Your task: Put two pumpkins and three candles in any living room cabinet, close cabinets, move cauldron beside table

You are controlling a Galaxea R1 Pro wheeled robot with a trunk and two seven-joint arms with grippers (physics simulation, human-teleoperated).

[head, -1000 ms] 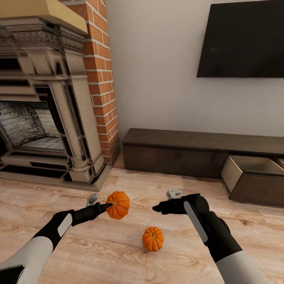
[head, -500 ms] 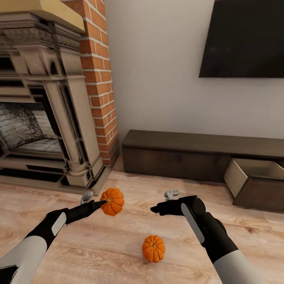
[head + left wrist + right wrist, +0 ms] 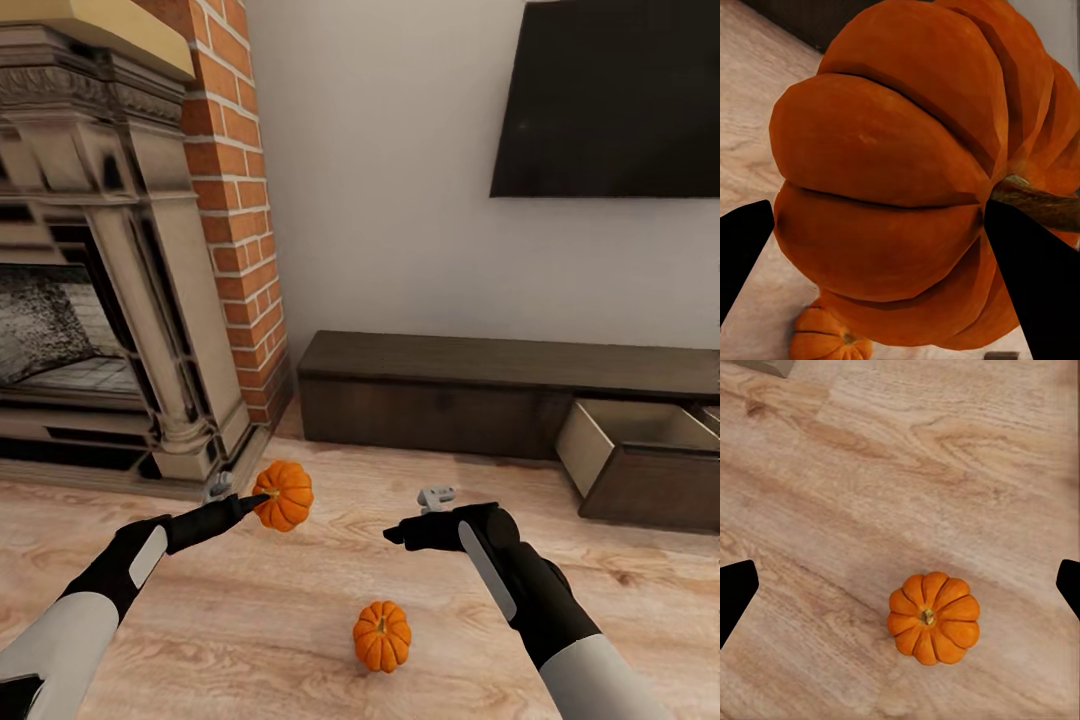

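My left gripper [image 3: 262, 496] is shut on an orange pumpkin [image 3: 284, 495], held above the wooden floor; in the left wrist view the pumpkin [image 3: 907, 180] sits between the dark fingers [image 3: 1039, 285]. A second pumpkin [image 3: 381, 635] rests on the floor in front of me, and appears again as the small pumpkin [image 3: 934, 617] under my right gripper [image 3: 900, 585]. My right gripper [image 3: 398, 532] hangs open above it, holding nothing. The long dark brown cabinet [image 3: 470, 395] stands against the wall ahead, with a drawer [image 3: 640, 455] pulled open at its right end.
A stone fireplace [image 3: 95, 260] with a brick column [image 3: 235, 200] fills the left side. A dark TV [image 3: 610, 100] hangs on the wall above the cabinet. Wooden floor [image 3: 300, 600] spreads between me and the cabinet.
The view has shifted slightly, so the camera moved. My left gripper lifted the pumpkin a little higher and toward the cabinet. The right gripper stays open above the floor pumpkin.
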